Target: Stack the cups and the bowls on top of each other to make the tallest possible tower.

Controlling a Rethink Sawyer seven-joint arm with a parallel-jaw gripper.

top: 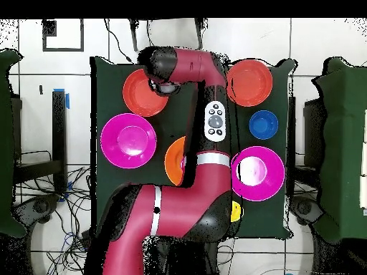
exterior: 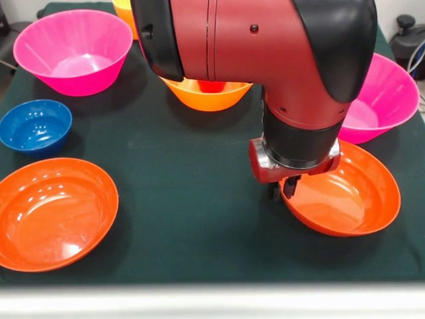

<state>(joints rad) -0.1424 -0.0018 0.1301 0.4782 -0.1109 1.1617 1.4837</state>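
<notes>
Dark green cloth (exterior: 199,199) spread over table. Left to right in front view: shallow red-orange bowl (exterior: 56,212), small blue bowl (exterior: 34,125), pink bowl (exterior: 73,50), large orange bowl (exterior: 206,96) with red cup (exterior: 211,86) inside, gripper (exterior: 284,189) at rim of second shallow bowl (exterior: 345,199), finger state cannot be told. Pink bowl (exterior: 385,100) seen far right. Cables seen on tiled floor (top: 43,86) overhead.

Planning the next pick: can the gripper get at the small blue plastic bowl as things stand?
Probably yes: the small blue plastic bowl sits alone on bare cloth, nothing in or over it, though the gripper is across the table.
</notes>
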